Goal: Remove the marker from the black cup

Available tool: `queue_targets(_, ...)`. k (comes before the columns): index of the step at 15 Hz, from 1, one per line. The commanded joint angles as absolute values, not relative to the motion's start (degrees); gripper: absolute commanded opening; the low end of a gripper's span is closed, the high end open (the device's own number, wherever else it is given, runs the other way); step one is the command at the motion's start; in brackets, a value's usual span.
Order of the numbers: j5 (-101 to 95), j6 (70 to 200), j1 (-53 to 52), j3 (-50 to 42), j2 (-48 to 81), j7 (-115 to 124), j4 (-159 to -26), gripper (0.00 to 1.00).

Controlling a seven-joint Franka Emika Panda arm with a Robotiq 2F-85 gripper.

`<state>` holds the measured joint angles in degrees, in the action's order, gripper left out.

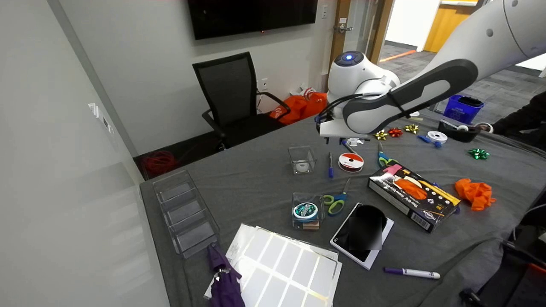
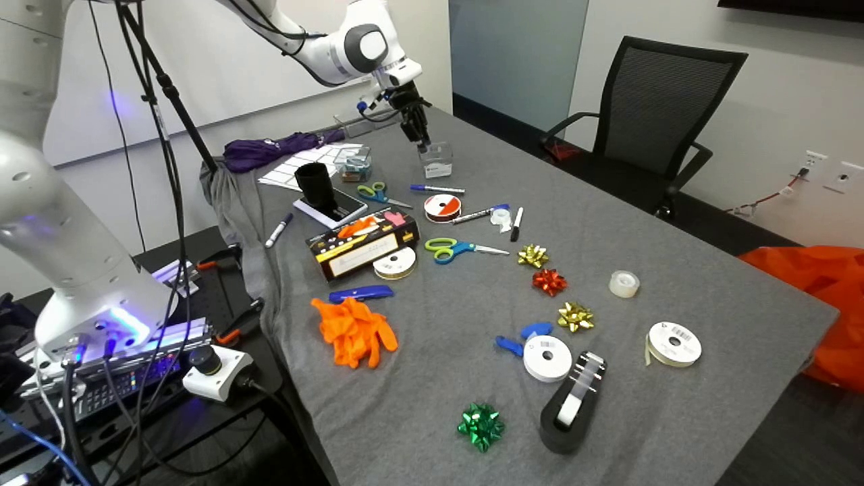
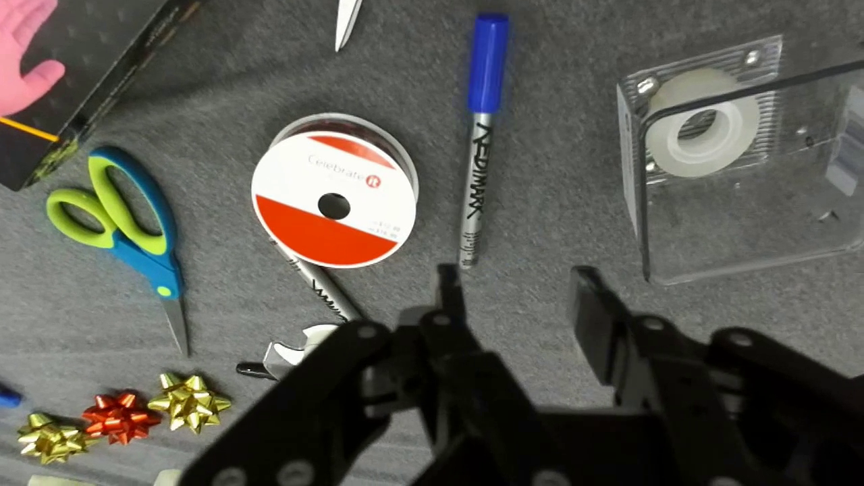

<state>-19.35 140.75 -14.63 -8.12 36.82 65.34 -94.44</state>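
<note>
The black cup stands upright on a white-edged dark tablet box; it also shows in an exterior view. No marker shows above its rim, and its inside is too dark to tell. A purple-capped white marker lies on the cloth near the box. A blue-capped marker lies just ahead of my left fingertip in the wrist view. A second blue-capped marker and a black-capped one lie nearby. My gripper is open with nothing between its fingers, above the table, away from the cup.
A clear bin with a tape roll stands right of my fingers in the wrist view. A ribbon spool and scissors lie left. A glove box, another clear bin and scissors surround the cup.
</note>
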Motion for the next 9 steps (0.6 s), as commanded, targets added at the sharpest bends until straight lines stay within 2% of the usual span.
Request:
queue_targets(1, -18.78, 138.19, -15.49, -8.36, 36.86, 64.55, -92.88, 0.78)
queue_targets(4, -17.83, 136.17, -15.51, -7.16, 34.83, 63.01, -93.93, 1.0)
queue_targets(9, -12.35, 128.6, -14.23, -2.79, 30.73, 56.99, -95.35, 1.0)
